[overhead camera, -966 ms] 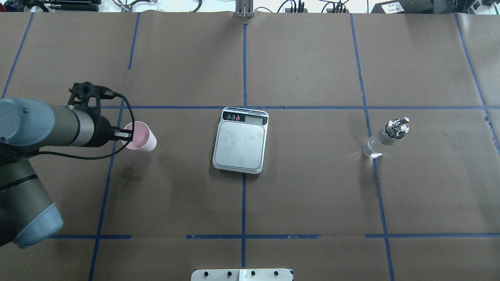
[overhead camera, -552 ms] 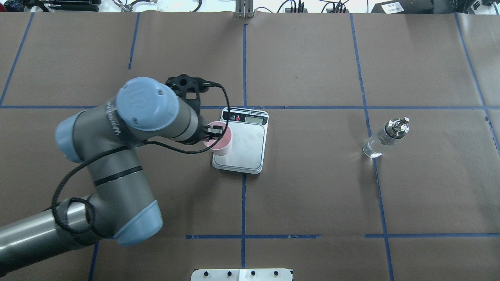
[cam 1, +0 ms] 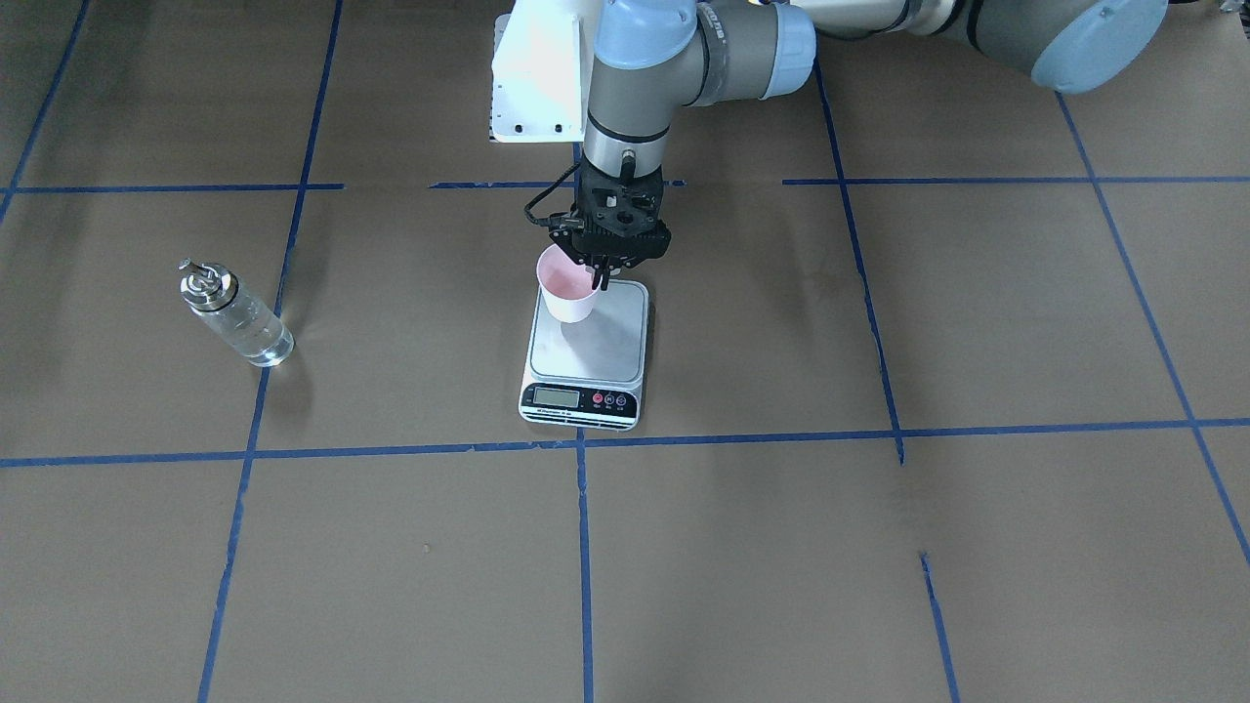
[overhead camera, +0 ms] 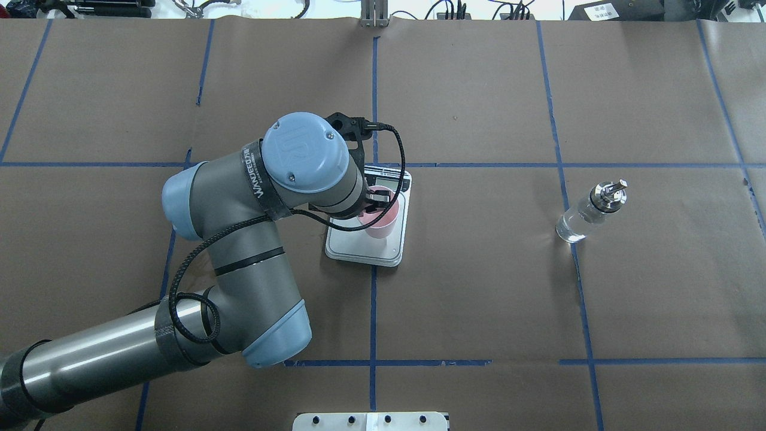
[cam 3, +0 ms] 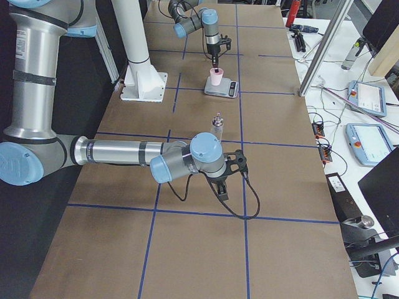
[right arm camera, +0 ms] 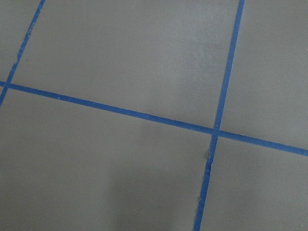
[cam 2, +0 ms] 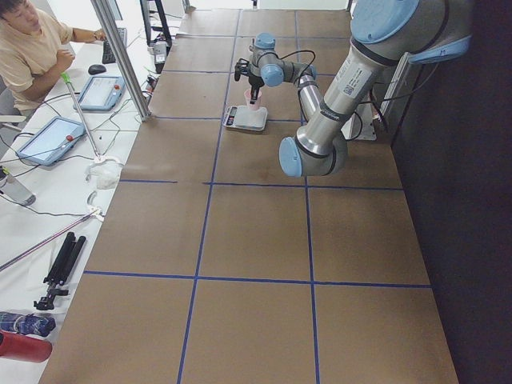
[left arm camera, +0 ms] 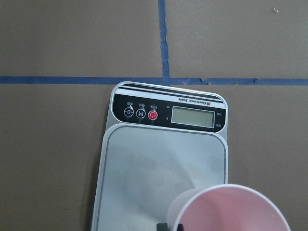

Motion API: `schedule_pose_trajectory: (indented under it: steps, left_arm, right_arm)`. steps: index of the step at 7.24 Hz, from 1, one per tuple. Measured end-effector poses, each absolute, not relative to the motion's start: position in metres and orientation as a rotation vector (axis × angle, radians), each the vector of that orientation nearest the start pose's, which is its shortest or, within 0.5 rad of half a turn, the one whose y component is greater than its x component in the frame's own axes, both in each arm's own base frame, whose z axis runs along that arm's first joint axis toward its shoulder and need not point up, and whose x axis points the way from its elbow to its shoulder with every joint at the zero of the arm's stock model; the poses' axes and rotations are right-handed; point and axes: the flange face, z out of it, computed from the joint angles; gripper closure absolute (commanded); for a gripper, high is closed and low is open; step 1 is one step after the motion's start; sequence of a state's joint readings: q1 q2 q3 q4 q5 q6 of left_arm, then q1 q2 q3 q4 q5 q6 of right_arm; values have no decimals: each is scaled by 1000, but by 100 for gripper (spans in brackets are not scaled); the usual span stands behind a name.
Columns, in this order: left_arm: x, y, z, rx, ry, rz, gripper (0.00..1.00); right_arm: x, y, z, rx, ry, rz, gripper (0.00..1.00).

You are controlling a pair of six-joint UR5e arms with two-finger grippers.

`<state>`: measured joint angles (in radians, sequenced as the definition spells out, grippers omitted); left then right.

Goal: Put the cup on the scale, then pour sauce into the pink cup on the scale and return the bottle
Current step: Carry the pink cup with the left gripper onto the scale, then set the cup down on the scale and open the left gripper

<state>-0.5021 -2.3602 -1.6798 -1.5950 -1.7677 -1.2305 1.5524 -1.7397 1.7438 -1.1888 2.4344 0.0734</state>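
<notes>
My left gripper (cam 1: 600, 277) is shut on the rim of the pink cup (cam 1: 568, 290) and holds it upright over the near-robot part of the scale (cam 1: 589, 362). I cannot tell whether the cup touches the silver platform. In the overhead view the cup (overhead camera: 383, 219) sits over the scale (overhead camera: 362, 250), partly under my left arm. In the left wrist view the cup (left arm camera: 231, 211) is at the bottom right, over the platform (left arm camera: 154, 163). The glass bottle (overhead camera: 589, 211) with clear sauce stands far to the right, untouched. My right gripper (cam 3: 222, 189) hangs over bare table, and I cannot tell its state.
The table is covered in brown paper with blue tape lines (overhead camera: 374, 299). A white mounting plate (cam 1: 532, 78) sits at the robot's base. Operators' tablets and cables (cam 3: 365, 99) lie off the table's far edge.
My left arm has carried the pink cup from the table's left side rightward to over the scale's platform. The bottle has not moved.
</notes>
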Motion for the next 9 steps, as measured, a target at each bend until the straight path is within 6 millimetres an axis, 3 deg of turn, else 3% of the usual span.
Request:
schedule_pose_trajectory:
  steps: [1,3,6,7,9]
  left_arm:
    - [545,-432,140,217,902,-64,100]
    - [546,-435,148,229,898,-69,86]
    - [552,-439,158,236,904,-69,30]
    - [552,-439,159,236,905,-69,0]
    - [548,-441,156,244,909,-67,0]
  right_arm:
    - [50,-439,602,322,-868,-116,0]
    - [50,-439,603,321,-868,-115,0]
    - [50,-439,602,322,-868,-115,0]
    - [50,-439,602,322,-868,-116,0]
    - [49,-439,599,328,-869,-120,0]
